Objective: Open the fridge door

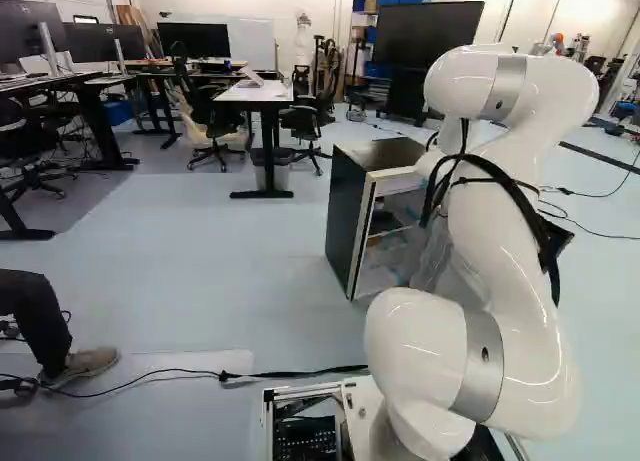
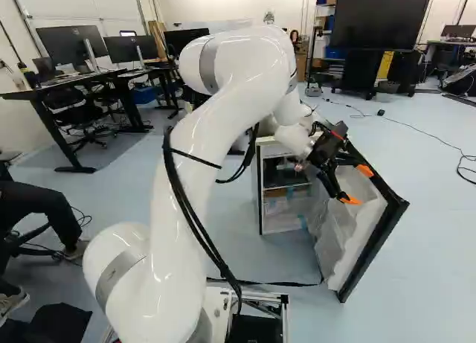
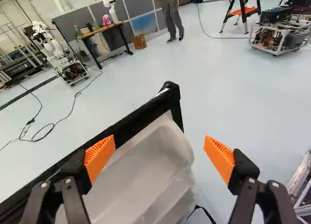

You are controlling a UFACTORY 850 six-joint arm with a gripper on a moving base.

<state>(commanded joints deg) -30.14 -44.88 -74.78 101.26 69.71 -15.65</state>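
The fridge door (image 2: 357,224) stood swung wide from the right-hand side of the cabinet (image 1: 347,219), as the right base view had it, its moulded white lining (image 3: 146,168) bare to me and its black rim (image 3: 138,118) turned outward. I judged the opening all but done, since the cabinet's shelves (image 2: 285,185) lay in plain sight. My gripper (image 3: 159,139) hung to the right of the cabinet, over the lining side of the door, its two fingers spread well apart and grasping nothing. The rim's corner showed ahead between the orange pads (image 3: 219,159), but I could not tell whether either one touched it. Being on the inner side suited a push outward, which needed no pinch; any further swing would, I thought, want a slow sweep away from the cabinet, lest a finger catch in the lining's ledges. My arm (image 2: 223,127) reached forward and across toward the cabinet's open side, seemingly to push the door open from its inner side. Nearer me than the cabinet, a black cable (image 1: 300,373) crossed the floor; beyond the cabinet stood a white-topped desk (image 1: 256,93).
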